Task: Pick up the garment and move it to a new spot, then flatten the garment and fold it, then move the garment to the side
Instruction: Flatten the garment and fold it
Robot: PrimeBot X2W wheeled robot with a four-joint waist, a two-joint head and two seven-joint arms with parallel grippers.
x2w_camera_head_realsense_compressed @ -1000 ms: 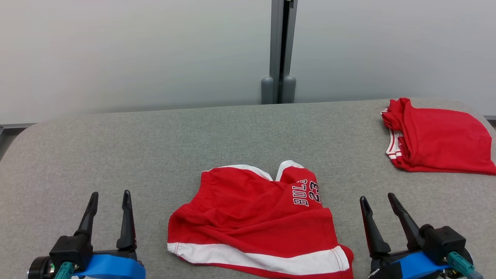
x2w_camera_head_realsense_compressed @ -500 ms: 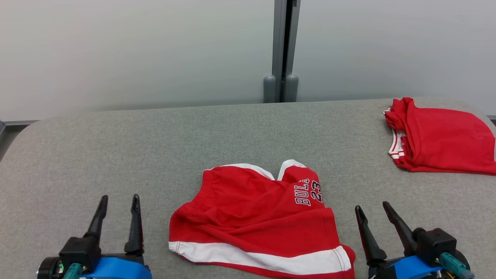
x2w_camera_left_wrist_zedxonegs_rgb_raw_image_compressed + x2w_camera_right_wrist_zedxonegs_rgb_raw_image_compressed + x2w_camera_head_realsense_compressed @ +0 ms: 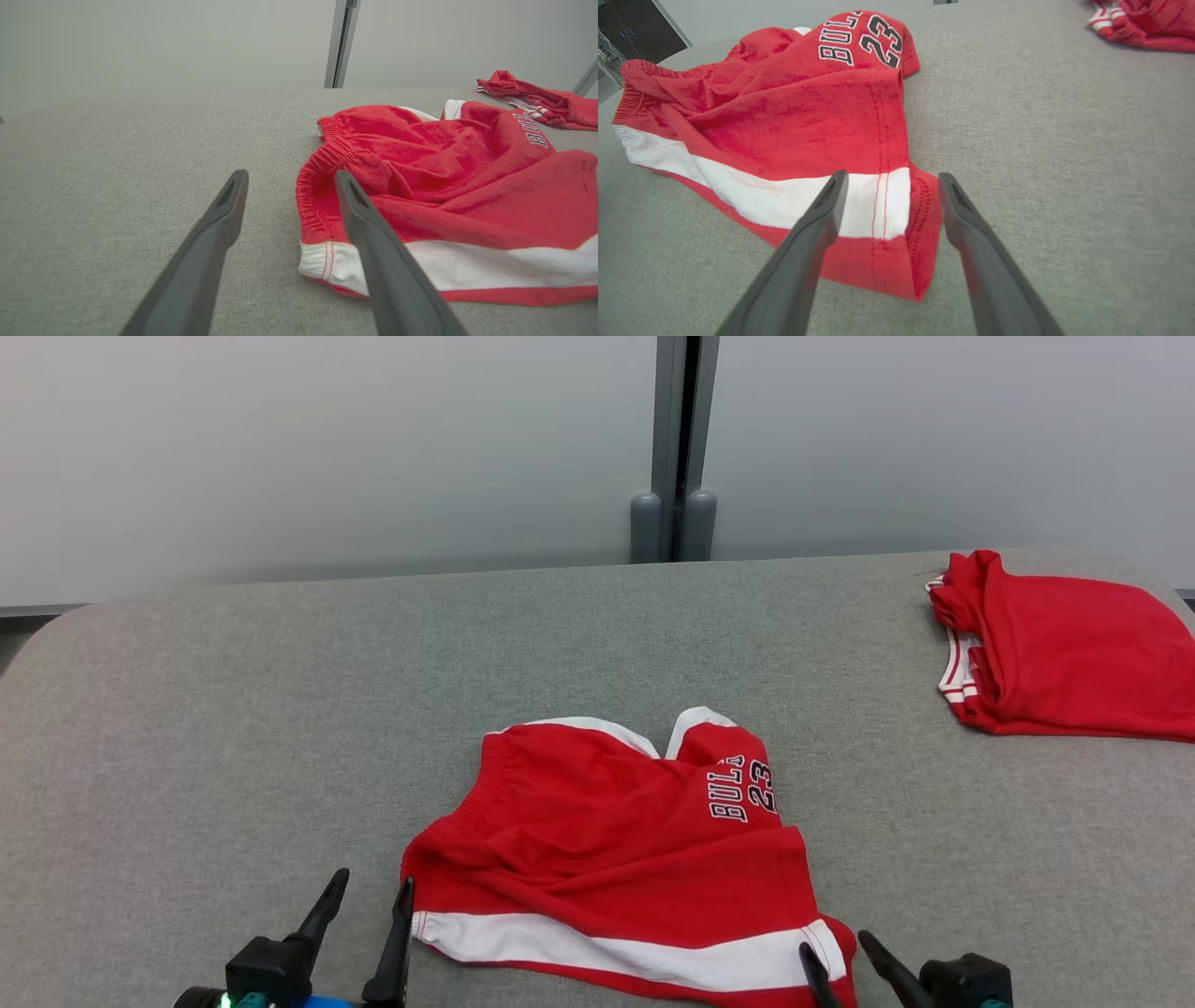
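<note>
Both left fingers [image 3: 219, 219] and right fingers [image 3: 822, 214] are standing apart; right wrist view is showing the garment's [image 3: 784, 116] 23 print [image 3: 880, 42].

wall [image 3: 327, 448]: pale grey | post [image 3: 674, 429]: grey, vertical | table [image 3: 233, 709]: grey fabric top

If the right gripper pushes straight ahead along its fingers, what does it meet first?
Most likely the red shorts: their near corner, white stripe and hem, lies right between the open fingers of the right gripper. Height above the cloth is hard to judge.
</note>
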